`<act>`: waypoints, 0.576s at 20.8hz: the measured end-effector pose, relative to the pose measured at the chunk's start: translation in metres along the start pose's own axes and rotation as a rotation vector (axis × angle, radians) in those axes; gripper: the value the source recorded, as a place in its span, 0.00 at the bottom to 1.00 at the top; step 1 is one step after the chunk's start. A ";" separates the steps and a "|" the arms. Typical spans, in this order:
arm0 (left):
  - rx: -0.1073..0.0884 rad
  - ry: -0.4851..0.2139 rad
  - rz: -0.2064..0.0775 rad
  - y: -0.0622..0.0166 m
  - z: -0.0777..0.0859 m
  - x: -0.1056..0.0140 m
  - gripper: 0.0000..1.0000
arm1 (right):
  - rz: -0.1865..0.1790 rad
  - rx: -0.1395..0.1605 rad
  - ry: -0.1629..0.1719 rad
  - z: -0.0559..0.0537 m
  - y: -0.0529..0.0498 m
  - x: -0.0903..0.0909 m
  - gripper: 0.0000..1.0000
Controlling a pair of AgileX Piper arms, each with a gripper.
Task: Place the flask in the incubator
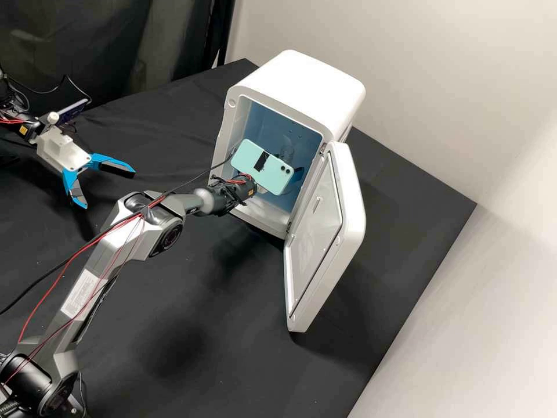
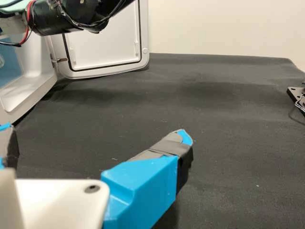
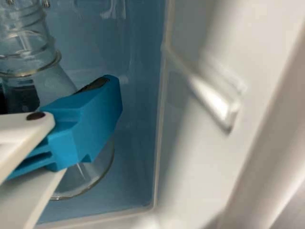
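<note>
The flask (image 3: 33,81) is clamped by the right gripper (image 3: 47,95) low inside the incubator (image 1: 301,87), while the left gripper (image 1: 105,187) is seen spread wide over the bench (image 1: 174,302). The base is best set down flat before the fingers are eased apart.

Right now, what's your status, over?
Left jaws open, over bench. Right jaws shut on flask, inside incubator. Door open, nothing in the way.
</note>
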 end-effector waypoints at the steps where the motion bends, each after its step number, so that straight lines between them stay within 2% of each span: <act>1: 0.000 0.000 0.000 0.0000 0.000 0.000 1.00 | -0.011 -0.006 -0.006 0.001 -0.002 0.000 0.00; 3: 0.001 -0.005 -0.001 -0.0001 0.001 0.000 1.00 | -0.023 -0.021 -0.013 0.003 -0.004 0.001 0.00; 7: 0.000 -0.018 0.000 -0.0001 0.005 0.004 1.00 | -0.036 -0.031 -0.019 0.005 -0.011 0.002 0.00; 10: -0.002 -0.015 0.002 0.0000 0.005 0.004 1.00 | -0.042 -0.036 -0.009 0.000 -0.015 0.001 0.00; 12: -0.003 0.000 0.005 0.0006 0.002 0.002 1.00 | -0.046 -0.054 -0.008 -0.002 -0.017 0.000 0.00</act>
